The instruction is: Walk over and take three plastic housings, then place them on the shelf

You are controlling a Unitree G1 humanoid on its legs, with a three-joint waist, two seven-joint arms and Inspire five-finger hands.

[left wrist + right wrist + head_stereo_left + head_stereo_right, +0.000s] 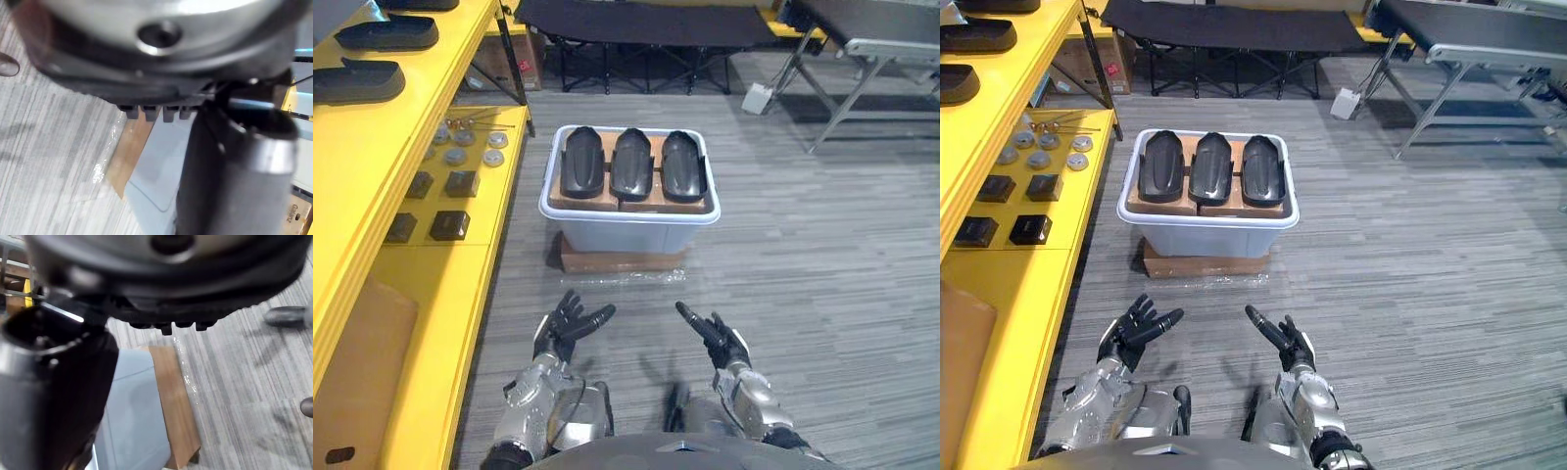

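Observation:
Three black plastic housings (633,164) lie side by side on cardboard inside a pale grey bin (628,223) on the floor ahead. The bin rests on a flat cardboard box (622,260). My left hand (566,325) hovers low in front of the bin, fingers straight and spread, holding nothing. My right hand (718,336) is level with it to the right, also open and empty. Both hands are well short of the bin. More black housings (357,80) lie on the top of the yellow shelf (421,93) at the left.
The yellow shelf's lower level (475,211) carries small black blocks (448,225) and metal discs (465,152). A black folding cot (636,24) stands at the back. A metal-legged conveyor table (871,49) is at the back right. Grey carpet (822,255) spreads to the right.

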